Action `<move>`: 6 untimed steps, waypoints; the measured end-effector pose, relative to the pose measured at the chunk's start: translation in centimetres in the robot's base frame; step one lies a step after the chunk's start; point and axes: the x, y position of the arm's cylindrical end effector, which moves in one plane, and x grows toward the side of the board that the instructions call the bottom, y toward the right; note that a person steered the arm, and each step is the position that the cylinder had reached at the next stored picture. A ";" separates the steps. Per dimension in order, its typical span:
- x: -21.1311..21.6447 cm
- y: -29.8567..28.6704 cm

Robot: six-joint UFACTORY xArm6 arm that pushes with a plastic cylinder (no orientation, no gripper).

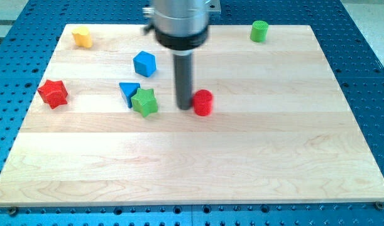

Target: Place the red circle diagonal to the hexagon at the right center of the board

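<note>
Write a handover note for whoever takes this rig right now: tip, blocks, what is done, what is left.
Tip: my tip is down on the board, right against the left side of the red circle, near the board's middle.
No hexagon is clearly visible at the right centre; the blue hexagon-like block sits upper left of the tip.
Others: green star touching the blue triangle to the tip's left, red star at the left edge, yellow block top left, green cylinder top right.
Done: contact made.
Left: push the red circle rightward into place.
</note>
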 end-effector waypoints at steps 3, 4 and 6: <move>2.7 8.2; 0.0 14.5; 3.7 11.7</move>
